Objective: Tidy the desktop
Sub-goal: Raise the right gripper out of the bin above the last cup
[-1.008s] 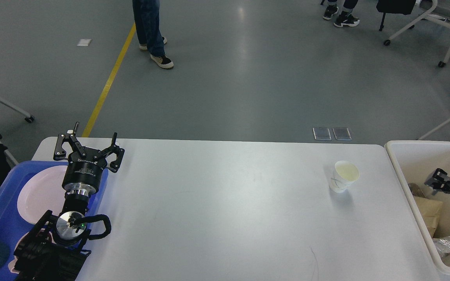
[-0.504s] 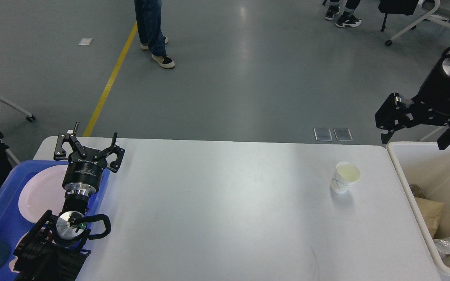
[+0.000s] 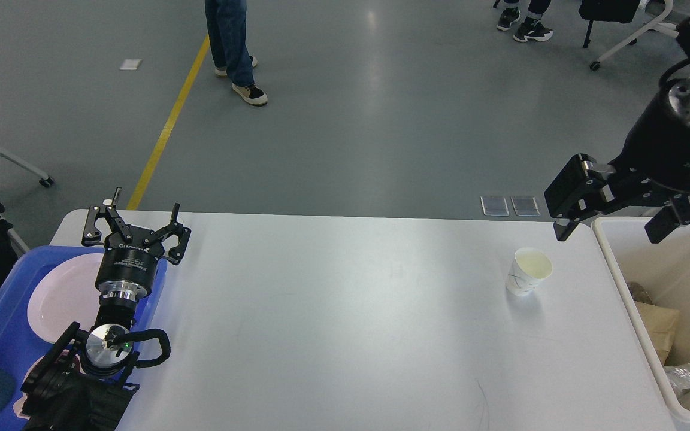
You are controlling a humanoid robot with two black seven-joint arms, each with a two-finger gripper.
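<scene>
Desktop surface fills the lower frame. Paper cup stands upright near its right end. Left gripper: fingers spread, empty, over the blue tray. Right gripper: fingers spread, empty, above the far-left corner of the white bin.

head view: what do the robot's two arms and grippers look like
Both arms are black. The left gripper has two thin black linkage fingers on a round black body with white lettering, above a silver collar, a shiny metal disc and a looped black cable. The right gripper has blockier black fingers, white lettering and a silver ring.
</scene>
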